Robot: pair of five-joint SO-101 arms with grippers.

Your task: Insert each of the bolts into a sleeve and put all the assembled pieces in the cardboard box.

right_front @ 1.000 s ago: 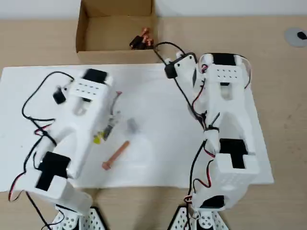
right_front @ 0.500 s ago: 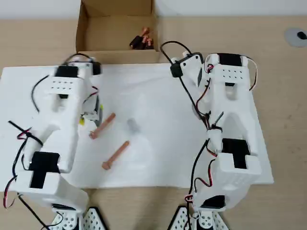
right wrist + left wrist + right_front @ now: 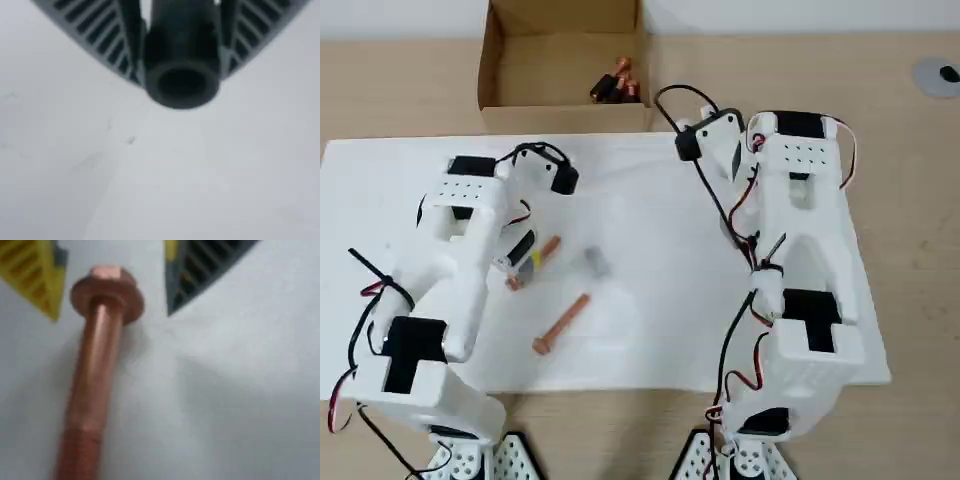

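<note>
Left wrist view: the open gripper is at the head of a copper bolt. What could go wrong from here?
1. The left gripper straddles the bolt at its head end, not mid-shank. If it closes there, the bolt may pivot or slip out.
2. A tilted bolt would likely miss the bore of the sleeve held in the right gripper.
3. The second bolt lies close by and could be knocked.
</note>
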